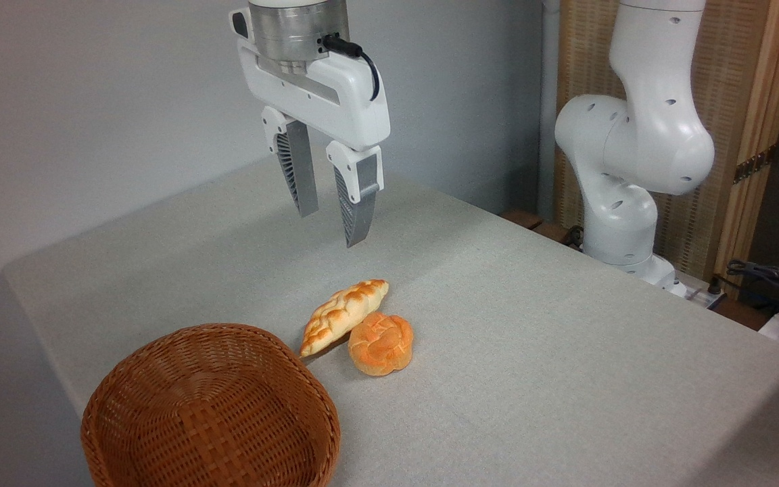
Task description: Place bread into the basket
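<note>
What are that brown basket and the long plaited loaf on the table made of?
The basket looks like woven wicker, reddish-brown with a slight sheen; the crossing strands show plainly. The bread has a smooth, even surface and painted-looking toasted ridges, so it may be a foam or plastic replica, though the picture cannot settle that.

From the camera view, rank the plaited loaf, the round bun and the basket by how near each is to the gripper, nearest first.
The gripper hangs open above the table.
1. Plaited loaf: below the fingertips, lying slantwise on the cloth.
2. Round bun: touching the loaf's right side, slightly nearer the camera.
3. Basket: lower left, at the table's front edge, empty.
</note>
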